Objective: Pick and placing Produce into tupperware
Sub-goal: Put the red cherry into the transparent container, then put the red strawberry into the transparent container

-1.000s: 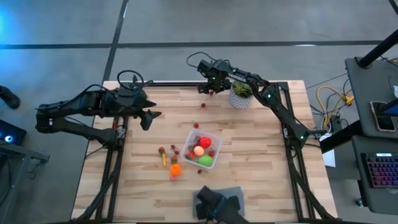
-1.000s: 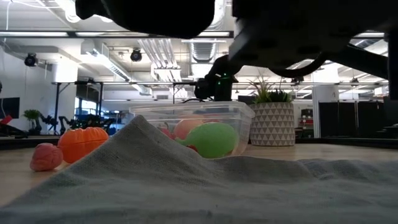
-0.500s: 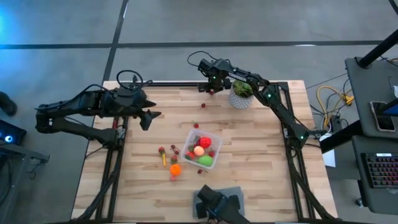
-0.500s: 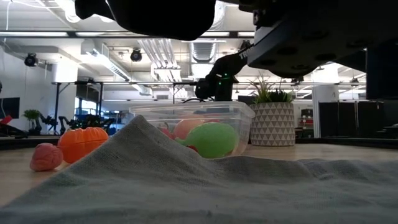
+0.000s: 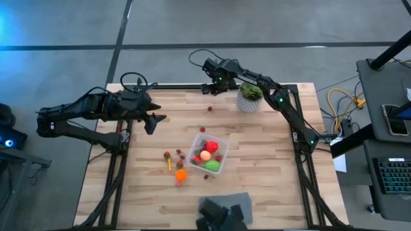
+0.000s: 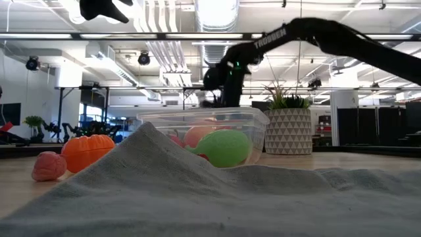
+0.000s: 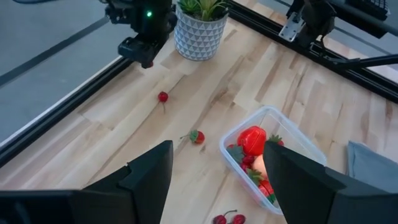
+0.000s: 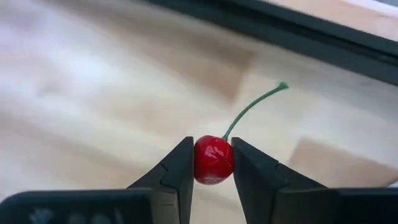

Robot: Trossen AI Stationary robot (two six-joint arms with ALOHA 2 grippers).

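Right gripper (image 8: 211, 163) at the table's far edge, fingers pinching a red cherry (image 8: 213, 159) by its body; left gripper (image 7: 217, 177) hangs partly open, well apart from the tupperware (image 5: 223, 144).

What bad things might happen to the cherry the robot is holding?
The right gripper pinches the round cherry only by its fingertips, so it might slip out and roll. It is at the table's far edge, a long way from the tub, so it could drop on the way. The tub already looks crowded, so it might bounce out.
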